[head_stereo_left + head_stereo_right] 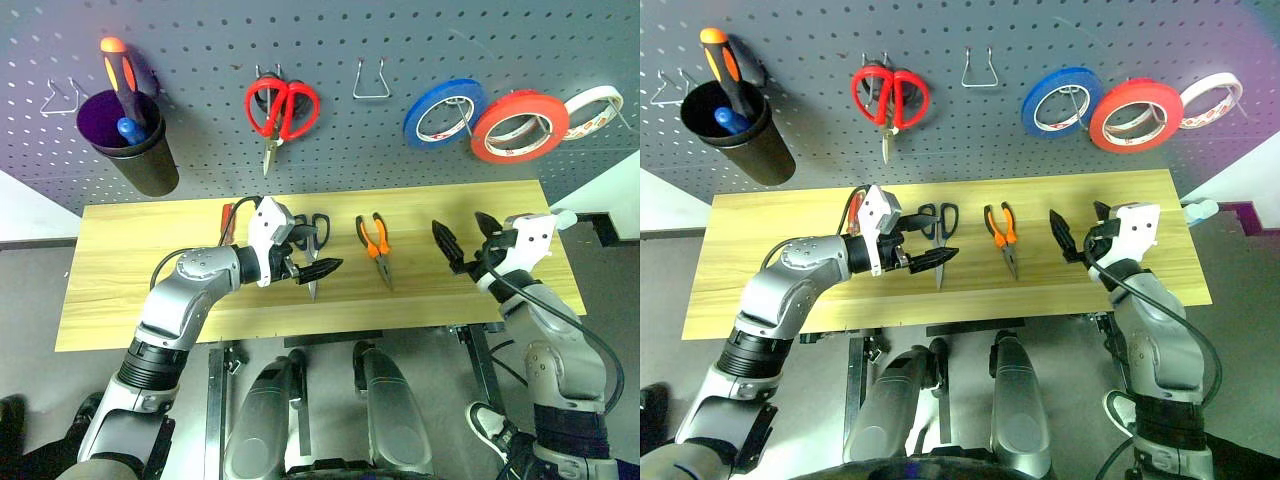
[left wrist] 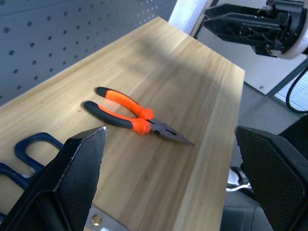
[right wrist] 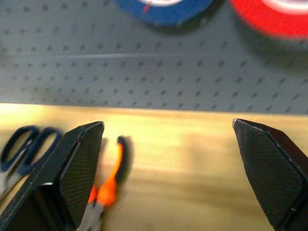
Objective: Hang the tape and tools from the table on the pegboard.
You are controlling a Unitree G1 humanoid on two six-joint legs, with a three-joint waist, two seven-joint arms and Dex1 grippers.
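The red-orange tape [image 1: 519,126] hangs on a hook of the dark grey pegboard [image 1: 200,45], at the right. My right gripper [image 1: 467,240] hovers below it over the table [image 1: 120,300], open and empty. On the wood lie the orange-and-black pliers [image 1: 375,245], the dark-handled scissors [image 1: 317,228] and a red-handled screwdriver [image 1: 227,218]. The last two are partly hidden by my left arm. My left gripper [image 1: 312,252] hangs open over the scissors, pointing toward the pliers [image 2: 137,120], with nothing between its fingers.
On the pegboard hang a blue roll [image 1: 445,110], a whitish roll [image 1: 592,110], red-handled scissors [image 1: 281,108] and a black cup [image 1: 135,145] holding an orange-and-black screwdriver [image 1: 122,68]. Bare wire hooks [image 1: 371,82] sit between them. The table's front edge lies close below both grippers.
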